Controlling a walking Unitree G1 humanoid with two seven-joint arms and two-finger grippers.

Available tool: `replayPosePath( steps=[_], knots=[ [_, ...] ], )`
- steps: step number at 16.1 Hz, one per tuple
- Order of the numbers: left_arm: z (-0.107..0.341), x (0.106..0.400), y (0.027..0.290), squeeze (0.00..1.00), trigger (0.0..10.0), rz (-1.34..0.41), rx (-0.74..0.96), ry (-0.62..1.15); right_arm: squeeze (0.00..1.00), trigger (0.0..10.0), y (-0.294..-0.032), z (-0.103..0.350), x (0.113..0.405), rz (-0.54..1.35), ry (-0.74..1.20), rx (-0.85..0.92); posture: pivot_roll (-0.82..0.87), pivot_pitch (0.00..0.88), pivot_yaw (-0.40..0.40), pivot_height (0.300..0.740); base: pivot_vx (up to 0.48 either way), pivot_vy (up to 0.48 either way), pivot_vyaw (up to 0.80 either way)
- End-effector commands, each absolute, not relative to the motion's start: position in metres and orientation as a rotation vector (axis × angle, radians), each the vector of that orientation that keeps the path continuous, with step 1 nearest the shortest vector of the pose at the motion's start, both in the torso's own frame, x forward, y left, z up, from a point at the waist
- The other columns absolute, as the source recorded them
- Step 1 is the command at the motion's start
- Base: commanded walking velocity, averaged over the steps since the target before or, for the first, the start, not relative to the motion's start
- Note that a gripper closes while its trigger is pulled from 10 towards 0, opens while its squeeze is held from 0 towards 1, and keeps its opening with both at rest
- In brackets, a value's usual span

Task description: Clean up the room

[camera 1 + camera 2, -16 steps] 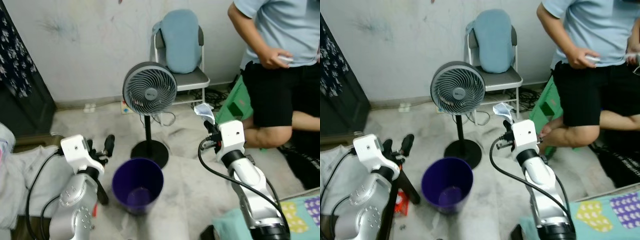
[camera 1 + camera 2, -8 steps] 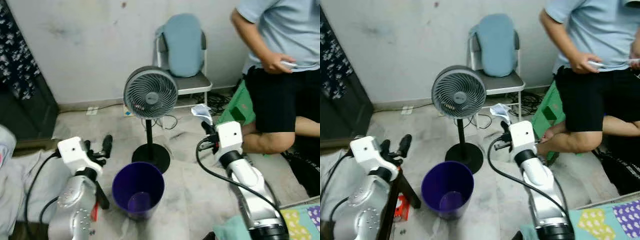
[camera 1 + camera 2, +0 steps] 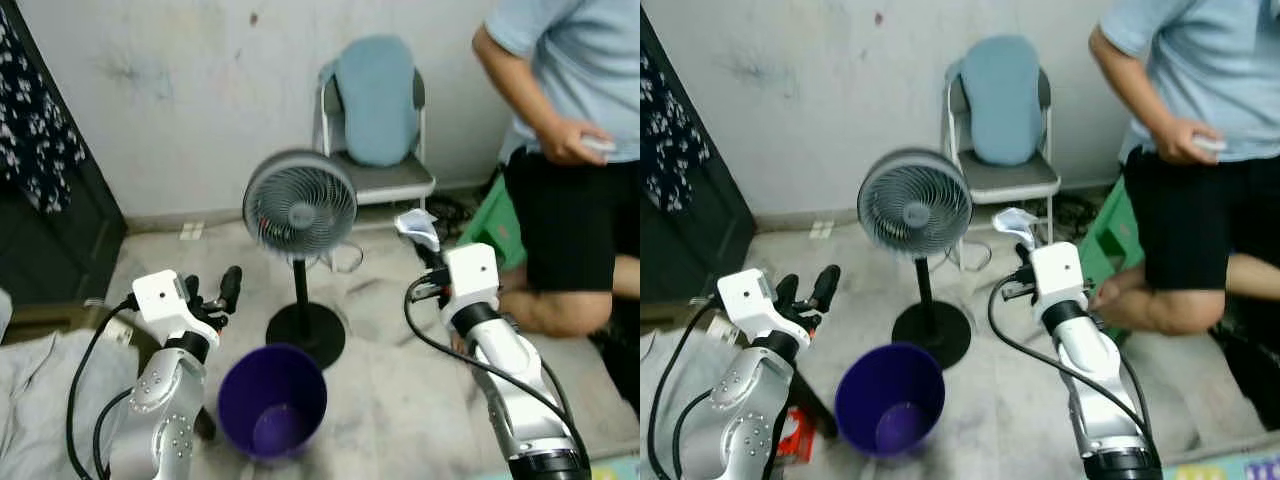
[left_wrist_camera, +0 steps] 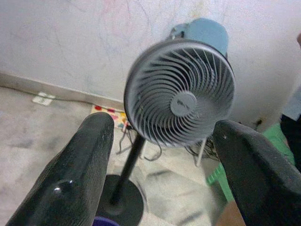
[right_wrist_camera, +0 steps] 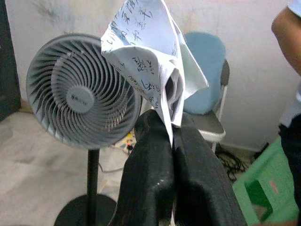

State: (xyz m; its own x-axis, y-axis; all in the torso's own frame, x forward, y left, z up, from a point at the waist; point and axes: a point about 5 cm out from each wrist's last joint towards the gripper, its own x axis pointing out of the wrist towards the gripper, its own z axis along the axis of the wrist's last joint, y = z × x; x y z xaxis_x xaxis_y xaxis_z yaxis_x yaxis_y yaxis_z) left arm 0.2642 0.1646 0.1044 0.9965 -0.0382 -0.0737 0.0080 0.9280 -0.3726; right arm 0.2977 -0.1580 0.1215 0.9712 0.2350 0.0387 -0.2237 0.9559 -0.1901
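A purple bin stands open on the floor between my two arms, in front of the fan's base. My right gripper is raised to the bin's right and shut on a crumpled sheet of printed white paper. The right wrist view shows that paper pinched between the closed black fingers. My left gripper is held up to the left of the bin, open, with nothing between its fingers.
A grey pedestal fan stands just behind the bin. Behind it is a folding chair with a blue cushion. A person kneels at the right beside a green stool. Grey cloth lies at the left, a red item near it.
The camera has shifted, so the whole scene sits lower and a little to the side. Both arms have moved a little and the right gripper still holds the paper.
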Motion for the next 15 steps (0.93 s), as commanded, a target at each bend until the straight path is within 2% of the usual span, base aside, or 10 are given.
replayPosePath(
  steps=[1, 4, 15],
  knots=[
    [0.1051, 0.2637, 0.1739, 0.0, 10.0, 0.004, -0.363, 0.078, 0.0, 10.0, -0.1478, 0.1258, 0.2992, 0.258, -0.083, -0.167, -0.06, 0.012, -0.001, 0.74, 0.0, 0.0, 0.0],
    [0.1034, 0.2637, 0.1752, 0.0, 10.0, 0.024, -0.352, 0.088, 0.0, 10.0, -0.1471, 0.1261, 0.2985, 0.265, -0.087, -0.169, -0.06, 0.011, -0.001, 0.74, 0.0, 0.0, 0.21],
    [0.1028, 0.2643, 0.1769, 0.0, 10.0, 0.037, -0.335, 0.093, 0.0, 10.0, -0.1432, 0.1271, 0.298, 0.28, -0.098, -0.167, -0.06, 0.008, 0.001, 0.74, 0.0, 0.0, 0.8]
  ],
)
